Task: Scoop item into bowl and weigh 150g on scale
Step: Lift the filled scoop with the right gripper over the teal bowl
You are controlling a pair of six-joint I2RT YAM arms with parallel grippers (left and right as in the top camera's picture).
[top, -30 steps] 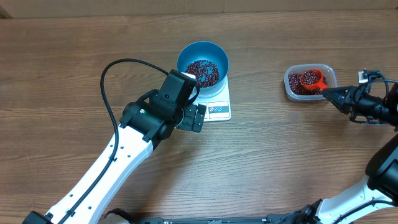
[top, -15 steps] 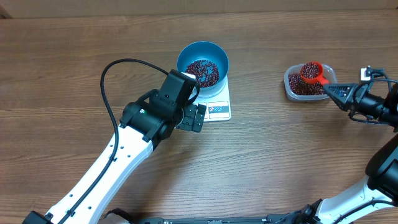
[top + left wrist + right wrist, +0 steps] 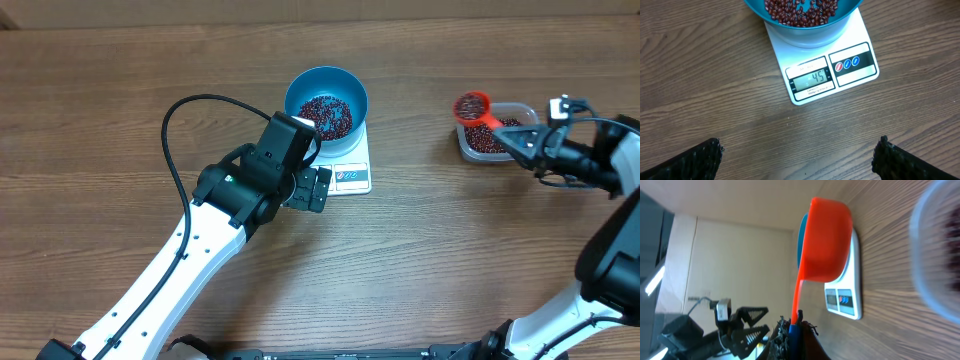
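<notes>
On wood-grain table (image 3: 450,250), left claw (image 3: 797,150) apart, right claw (image 3: 514,142) clamped on scoop (image 3: 471,105), beige wall (image 3: 740,270) beyond

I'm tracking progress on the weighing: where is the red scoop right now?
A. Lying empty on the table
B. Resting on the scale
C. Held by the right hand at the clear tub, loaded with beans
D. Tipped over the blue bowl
C: the red scoop, holding beans, is gripped by the right hand at the left edge of the clear tub, well away from the blue bowl.
</notes>
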